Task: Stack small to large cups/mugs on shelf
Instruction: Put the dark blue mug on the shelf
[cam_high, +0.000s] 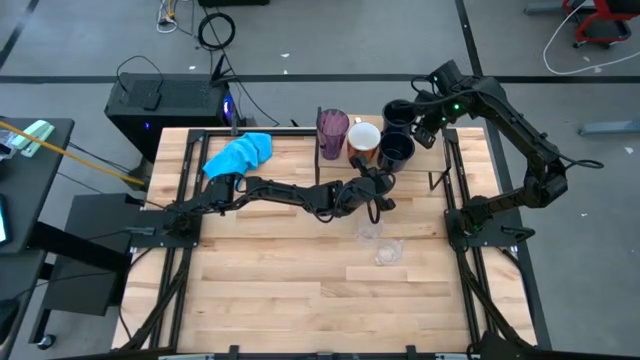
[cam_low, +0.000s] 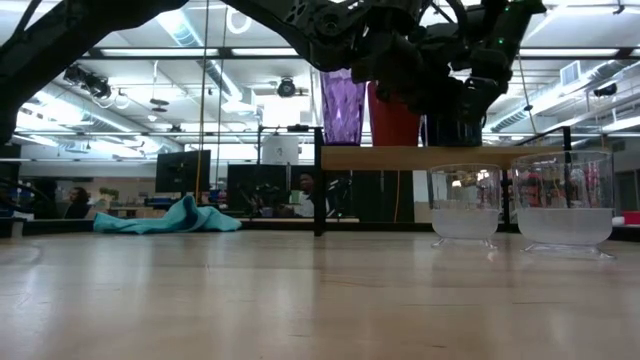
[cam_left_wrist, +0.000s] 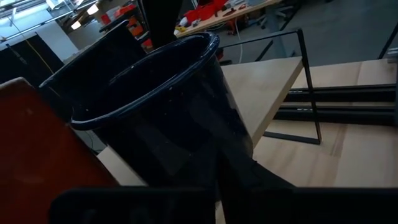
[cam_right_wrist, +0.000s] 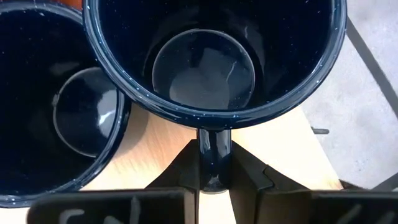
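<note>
On the shelf (cam_high: 420, 165) stand a purple tumbler (cam_high: 333, 130), an orange mug (cam_high: 363, 140) and two black mugs. My right gripper (cam_high: 428, 122) is shut on the far black mug (cam_high: 397, 113), which sits over the shelf's wood (cam_right_wrist: 273, 143). My left gripper (cam_high: 381, 179) reaches across from the left and is shut at the foot of the near black mug (cam_high: 395, 150). Two clear cups (cam_high: 368, 232) (cam_high: 388, 252) stand on the table in front of the shelf. My left gripper's shut fingers (cam_left_wrist: 249, 174) come level from the table's near side and end at the near black mug's lower side wall (cam_left_wrist: 205, 143). Whether they press on it I cannot tell. The mug stands upright on the shelf. My right gripper pinches the far black mug's handle (cam_right_wrist: 213, 149) between its two fingers (cam_right_wrist: 177, 171), coming steeply from above on the mug's right side. The mug is upright, mouth up; whether its base rests on the shelf I cannot tell.
A blue cloth (cam_high: 240, 153) lies at the table's far left. Thin dark shelf uprights (cam_low: 318, 180) stand at the shelf's corners. The near half of the plank table (cam_high: 320, 300) is bare wood. The clear cups (cam_low: 465, 205) (cam_low: 565, 205) stand just before the shelf's front edge.
</note>
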